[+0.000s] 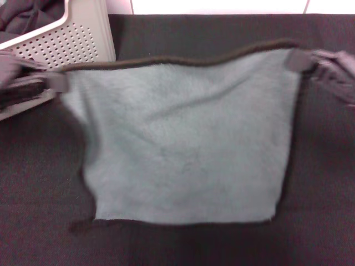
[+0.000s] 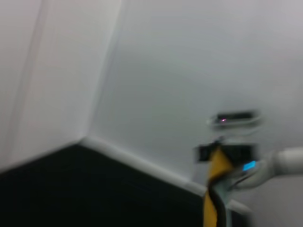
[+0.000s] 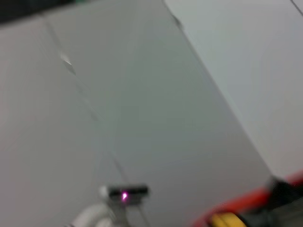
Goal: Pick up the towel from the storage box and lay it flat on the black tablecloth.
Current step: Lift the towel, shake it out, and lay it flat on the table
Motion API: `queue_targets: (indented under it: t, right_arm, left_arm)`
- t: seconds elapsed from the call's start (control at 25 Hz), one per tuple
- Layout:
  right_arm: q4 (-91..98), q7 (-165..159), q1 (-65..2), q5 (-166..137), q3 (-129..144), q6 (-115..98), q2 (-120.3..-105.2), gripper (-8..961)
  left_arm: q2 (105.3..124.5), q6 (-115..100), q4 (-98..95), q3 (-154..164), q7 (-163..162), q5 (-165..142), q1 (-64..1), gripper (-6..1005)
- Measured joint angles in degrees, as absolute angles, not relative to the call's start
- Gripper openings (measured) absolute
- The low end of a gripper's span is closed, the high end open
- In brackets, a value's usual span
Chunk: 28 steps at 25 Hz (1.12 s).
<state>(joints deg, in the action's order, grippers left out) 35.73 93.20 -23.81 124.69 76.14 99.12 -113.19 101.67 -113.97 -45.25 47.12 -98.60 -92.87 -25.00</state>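
At the far left of the head view we see the storage box, its perforated light grey wall cut off by the picture's edge, with dark bunched fabric inside it only partly visible. Just below it our left gripper is smeared, yet its grey tip sits pinched on the towel's upper left corner. The towel hangs spread between our two grippers, grey-green face toward the head camera, its dark edging running along the top in a shallow sag. Its lower edge lies against the black tablecloth, and the lower left corner curls into a small dark tail. The sides slant inward toward the bottom. At the right, our right gripper is equally blurred but closed on the upper right corner.

The left wrist view looks across to pale walls and a black surface; there we make out the other arm's gripper far off, clamping a strip of the towel that shows its yellow-orange face with dark edging, a side the head view never shows. The right wrist view is mostly blank grey wall, with a small device bearing a pink light and a yellow patch near an orange-red band, too blurred for us to name.
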Motion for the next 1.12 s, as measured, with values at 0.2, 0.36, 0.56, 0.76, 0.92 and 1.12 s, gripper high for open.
queue_targets:
  t: [0.2,0.36,0.56,0.76,0.92,1.12]
  right_arm:
    - [22.0,101.4,-35.0,118.0,75.9,89.5,-113.17,32]
    - [23.8,102.3,-36.1,115.0,75.9,81.2,-113.6,33]
    - [25.4,103.7,-35.7,114.4,75.7,74.8,-113.54,33]
    - [25.4,104.2,-36.0,114.2,75.1,70.5,-113.44,34]
    - [24.8,103.5,-36.8,114.1,75.5,66.5,-113.68,34]
    - [22.7,103.0,-38.8,112.5,75.7,62.1,-114.33,35]
  left_arm:
    - [107.37,-102.9,-41.9,39.3,-97.1,-111.6,-31.5,21]
    - [108.66,-95.9,-40.5,39.2,-96.4,-113.3,-32.8,22]
    - [109.37,-91.5,-40.5,39.3,-96.6,-114.9,-32.9,22]
    - [110.62,-87.1,-40.5,39.3,-96.8,-116.8,-33.0,22]
    - [111.76,-85.2,-40.5,39.7,-96.5,-119.3,-33.8,23]
    - [113.87,-81.7,-40.5,40.6,-96.0,-121.3,-34.5,23]
